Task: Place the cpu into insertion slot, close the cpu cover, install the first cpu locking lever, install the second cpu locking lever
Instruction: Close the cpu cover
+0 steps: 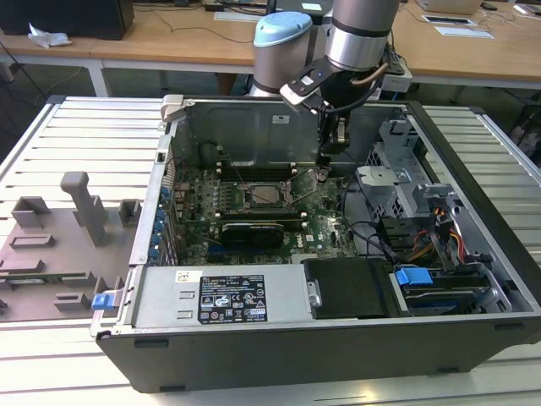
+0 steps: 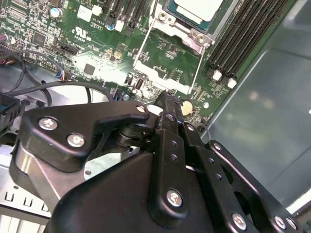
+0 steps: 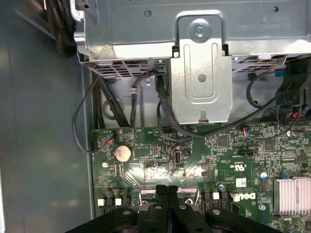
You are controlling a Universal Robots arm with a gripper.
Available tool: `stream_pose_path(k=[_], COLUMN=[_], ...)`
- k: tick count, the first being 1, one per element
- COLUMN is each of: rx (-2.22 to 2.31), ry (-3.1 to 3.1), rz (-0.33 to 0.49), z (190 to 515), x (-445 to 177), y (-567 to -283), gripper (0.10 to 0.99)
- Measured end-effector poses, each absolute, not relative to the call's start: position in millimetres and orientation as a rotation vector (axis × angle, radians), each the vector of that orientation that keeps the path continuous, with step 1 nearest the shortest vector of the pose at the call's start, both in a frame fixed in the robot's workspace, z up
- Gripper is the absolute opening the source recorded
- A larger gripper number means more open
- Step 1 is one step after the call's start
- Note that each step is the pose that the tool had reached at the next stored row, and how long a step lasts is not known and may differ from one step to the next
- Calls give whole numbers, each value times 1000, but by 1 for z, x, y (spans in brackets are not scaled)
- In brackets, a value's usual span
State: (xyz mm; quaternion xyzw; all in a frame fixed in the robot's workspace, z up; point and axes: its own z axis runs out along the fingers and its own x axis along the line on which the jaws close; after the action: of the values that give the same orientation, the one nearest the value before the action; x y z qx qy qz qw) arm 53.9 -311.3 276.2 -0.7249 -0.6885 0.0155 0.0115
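Observation:
The cpu (image 1: pixel 265 196) lies pale silver-grey in the insertion slot (image 1: pixel 246 200) on the green motherboard (image 1: pixel 325 227). In the second wrist view the cpu (image 2: pixel 197 7) lies uncovered, with the silver cpu cover (image 2: pixel 193 35) swung up off it. The open cover's thin side edges reach toward my gripper. My gripper (image 1: pixel 325 161) hangs just off the socket on the exterior view's right, low over the board. Its black fingers stand pressed together in both wrist views, gripper (image 2: pixel 167 99) and gripper (image 3: pixel 167 190), with nothing visible between them.
A metal drive cage (image 1: pixel 397 182) with cables (image 3: pixel 97 126) stands close by on the exterior view's right. Black memory slots (image 2: pixel 243 34) flank the socket, and a long black card (image 1: pixel 251 233) lies in front of it. The case walls enclose everything; a grey fixture (image 1: pixel 59 245) sits outside.

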Motion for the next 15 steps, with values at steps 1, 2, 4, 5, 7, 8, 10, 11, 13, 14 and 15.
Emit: stream_pose_path(k=[1,2,4,5,7,8,10,11,13,14,15], rx=[-2261,-2261,-2261,-2261,-2261,-2261,-2261,-2261,-2261,-2261,-2261], ry=[-2147,-2147,-2147,-2147,-2147,-2147,-2147,-2147,-2147,-2147,-2147], rz=[48,48,48,48,48,48,48,48,48,48,48], z=[275,274,272,271,269,268,266,265,264,262,261], x=[54,54,54,54,54,54,54,54,54,54,54], y=[-311,-311,-311,-311,-311,-311,-311,-311,-311,-311,-311], gripper=[106,106,106,106,106,106,106,106,106,106,106])
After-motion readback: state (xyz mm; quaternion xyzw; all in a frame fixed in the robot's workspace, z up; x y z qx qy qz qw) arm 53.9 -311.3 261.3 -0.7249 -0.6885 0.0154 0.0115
